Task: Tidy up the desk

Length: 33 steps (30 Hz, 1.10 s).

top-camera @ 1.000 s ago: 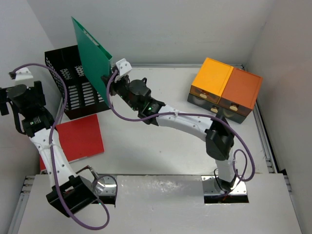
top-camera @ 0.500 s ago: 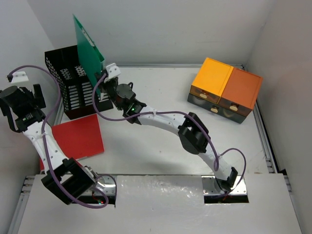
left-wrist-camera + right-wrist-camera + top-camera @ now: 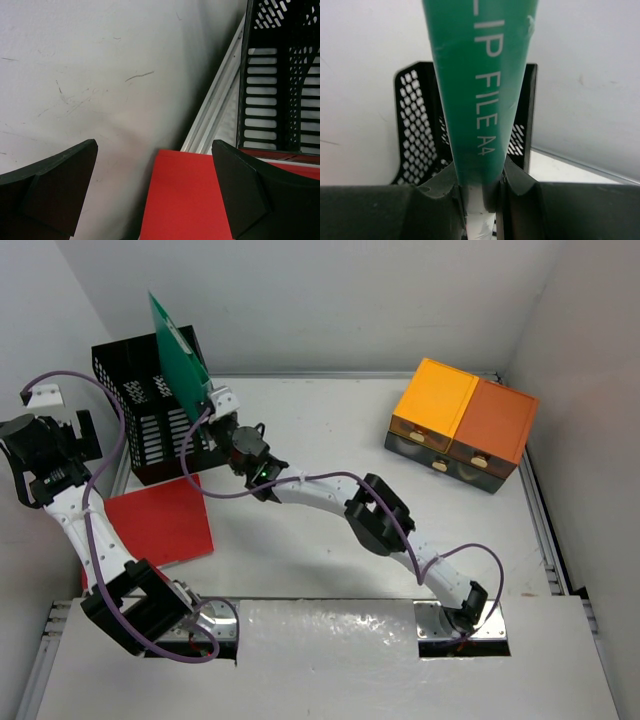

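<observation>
The overhead view looks down across the whole bench [image 3: 340,420]. Both wrist views sit close, sharing the black rack [image 3: 140,430].

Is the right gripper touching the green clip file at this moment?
Touching. The right wrist view shows the right gripper with its two fingers pressed against both faces of the green clip file, with no gap on either side.

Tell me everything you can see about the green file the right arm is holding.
The green file is a thin, flat, plastic-looking board. White lettering along its edge reads "LIP FILE A4" in the right wrist view. It stands on edge, leaning slightly, over the black mesh rack at the far left of the desk. The right gripper pinches it at its lower corner. Whether it touches the rack is unclear.
</observation>
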{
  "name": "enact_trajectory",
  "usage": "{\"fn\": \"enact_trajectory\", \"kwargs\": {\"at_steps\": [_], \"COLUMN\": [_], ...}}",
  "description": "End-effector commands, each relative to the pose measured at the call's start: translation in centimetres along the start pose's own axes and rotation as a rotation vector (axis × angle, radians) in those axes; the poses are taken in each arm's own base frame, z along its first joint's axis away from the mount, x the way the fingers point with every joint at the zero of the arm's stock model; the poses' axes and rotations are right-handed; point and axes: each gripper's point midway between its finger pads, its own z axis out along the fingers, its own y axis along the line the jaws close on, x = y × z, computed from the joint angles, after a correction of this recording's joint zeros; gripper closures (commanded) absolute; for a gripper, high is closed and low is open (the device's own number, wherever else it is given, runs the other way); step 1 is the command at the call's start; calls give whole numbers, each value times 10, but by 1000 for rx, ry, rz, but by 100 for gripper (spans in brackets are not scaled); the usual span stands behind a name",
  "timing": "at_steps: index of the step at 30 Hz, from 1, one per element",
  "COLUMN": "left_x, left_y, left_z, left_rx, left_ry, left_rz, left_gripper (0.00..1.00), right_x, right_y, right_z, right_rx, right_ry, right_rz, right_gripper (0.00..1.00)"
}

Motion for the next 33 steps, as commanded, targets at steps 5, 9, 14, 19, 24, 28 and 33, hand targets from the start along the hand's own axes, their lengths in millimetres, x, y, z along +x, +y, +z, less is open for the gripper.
{"fn": "enact_trajectory", "kwargs": {"at_steps": [5, 9, 14, 19, 24, 28, 33], "left_x": [-19, -19, -18, -17, -21, -22, -21], "left_y": [0, 0, -4, -8, -8, -9, -10], "left_z": [3, 4, 3, 0, -2, -3, -3], "left_rx": [13, 21, 42, 62, 64, 69, 74], "left_ry": [-71, -69, -66, -61, -73, -73, -72], "left_rz": [1, 9, 10, 10, 7, 6, 4], "left_gripper": [3, 3, 3, 3, 3, 3, 3], "right_x": [-97, -135, -169, -179, -182, -169, -147], "right_y": [17, 40, 39, 44, 39, 41, 54], "right_z": [-23, -40, -66, -72, -78, -66, -47], "right_rx": [0, -62, -43, -12, 80, 111, 68], "right_ry": [-248, -315, -398, -437, -467, -417, -369], "right_rz": [0, -10, 25, -25, -71, -106, -120], "right_gripper": [100, 100, 100, 100, 100, 100, 100]}}
